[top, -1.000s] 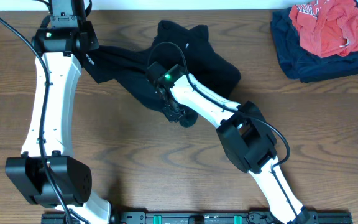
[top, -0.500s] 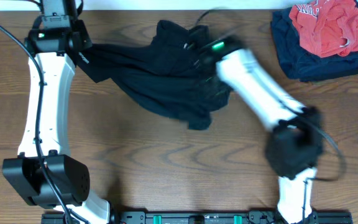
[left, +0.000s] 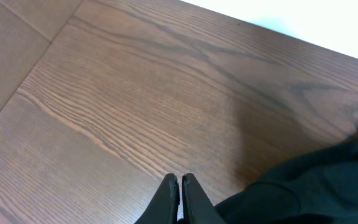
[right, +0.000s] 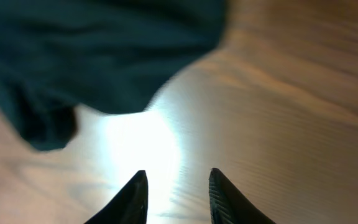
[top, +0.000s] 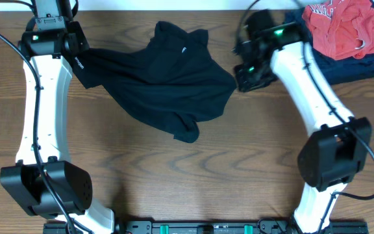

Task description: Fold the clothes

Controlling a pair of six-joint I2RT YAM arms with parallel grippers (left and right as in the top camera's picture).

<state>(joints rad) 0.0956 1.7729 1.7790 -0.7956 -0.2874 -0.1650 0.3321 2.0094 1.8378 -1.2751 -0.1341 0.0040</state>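
Brown wood-grain counter (top: 174, 175) is seen beneath both arms. The black garment (top: 167, 78) is spread on it in a loose, crumpled heap between the two sets of fingers. The left fingers (left: 168, 199) are pressed together, and one leg of the garment is drawn out in a band towards them. The cloth is judged to be pinched there, since dark fabric runs right up against their base. The right fingers (right: 132, 199) are held apart with nothing between them, over bare wood. The garment's edge is seen ahead of them and to one side, untouched. A red garment (top: 343, 26) on a navy folded garment (top: 304, 58) lies on the far side of the right fingers from the black one, well apart from it.

The fabric is judged thin, light and limp. It can be expected to sag, bunch and slide easily on the wood, and no shape will be kept when it is lifted. A hold is best taken at an edge or corner, such as a cuff or the waistband, so that the cloth can be pulled flat.
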